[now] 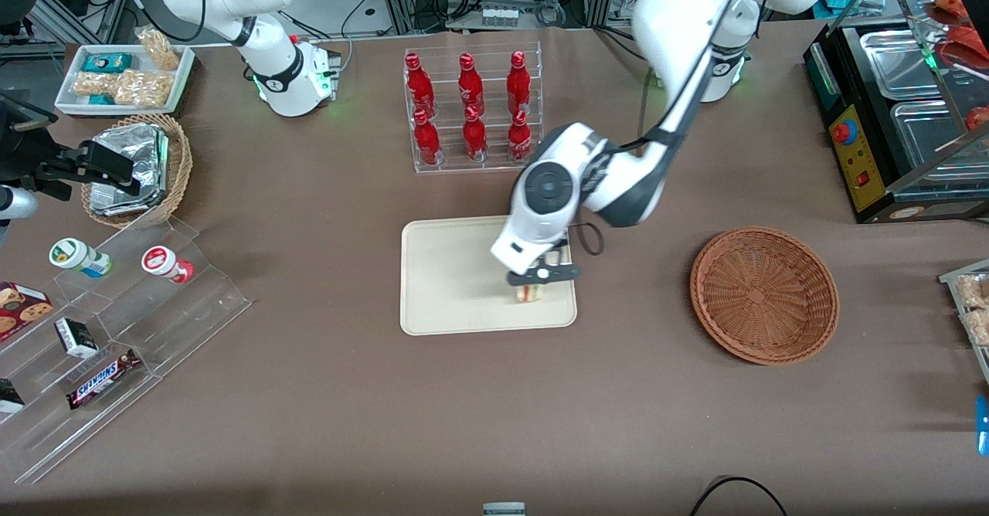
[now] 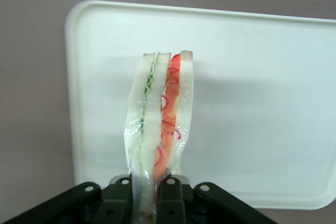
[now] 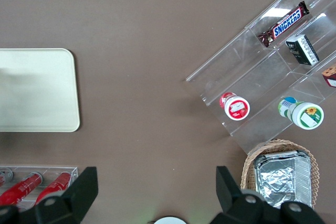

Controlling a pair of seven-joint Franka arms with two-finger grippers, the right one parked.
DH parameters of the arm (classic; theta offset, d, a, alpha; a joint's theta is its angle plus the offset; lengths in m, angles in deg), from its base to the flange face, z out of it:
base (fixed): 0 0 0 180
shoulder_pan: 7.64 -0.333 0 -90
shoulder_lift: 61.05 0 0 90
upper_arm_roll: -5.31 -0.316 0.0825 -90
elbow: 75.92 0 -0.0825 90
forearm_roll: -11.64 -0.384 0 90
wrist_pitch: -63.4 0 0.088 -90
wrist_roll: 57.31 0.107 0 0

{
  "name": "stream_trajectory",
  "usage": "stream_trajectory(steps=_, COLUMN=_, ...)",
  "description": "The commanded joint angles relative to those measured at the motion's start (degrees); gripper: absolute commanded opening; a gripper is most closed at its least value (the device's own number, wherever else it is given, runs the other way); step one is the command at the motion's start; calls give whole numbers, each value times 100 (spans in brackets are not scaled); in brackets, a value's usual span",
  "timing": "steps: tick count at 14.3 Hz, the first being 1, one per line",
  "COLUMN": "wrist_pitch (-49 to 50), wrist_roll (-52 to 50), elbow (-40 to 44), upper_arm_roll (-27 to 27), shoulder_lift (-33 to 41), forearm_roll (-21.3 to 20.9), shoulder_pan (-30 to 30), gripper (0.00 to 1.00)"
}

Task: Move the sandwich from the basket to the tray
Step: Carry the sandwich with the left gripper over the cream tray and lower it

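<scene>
Brown covering spreads over the whole counter (image 1: 479,423). On it lies the cream tray (image 1: 448,284), flat, with a low rim and rounded corners. Well apart from the tray, toward the working arm's end of the counter, sits the reddish-brown wicker basket (image 1: 763,294), holding nothing. The hand (image 1: 533,284) hangs over the tray's corner that is nearest the basket and the front camera. Its fingers (image 2: 169,203) are clamped on the narrow end of the sandwich (image 2: 159,124), which points down at the tray's surface. The sandwich is wrapped in clear film, white bread showing a green layer and a red-orange layer.
</scene>
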Motion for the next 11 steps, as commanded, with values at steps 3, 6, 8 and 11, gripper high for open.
stream_trajectory(steps=3, wrist_pitch=-427, wrist_roll=-803, elbow=850, upper_arm_roll=-123, shoulder_lift=-815, forearm_roll=-90, shoulder_pan=546, gripper=5)
stream_trajectory(steps=6, wrist_pitch=-604, wrist_roll=-1059, elbow=824, upper_arm_roll=-106, shoulder_lift=-929, forearm_roll=-311, shoulder_pan=564, gripper=7)
stream_trajectory(steps=8, wrist_pitch=-814, wrist_roll=-1059, elbow=780, upper_arm_roll=-97, shoulder_lift=-947, forearm_roll=-311, shoulder_pan=608, gripper=34)
stream_trajectory(steps=11, wrist_pitch=-833, wrist_roll=-1050, elbow=683, upper_arm_roll=-106, shoulder_lift=-869, forearm_roll=-338, shoulder_pan=644, gripper=100)
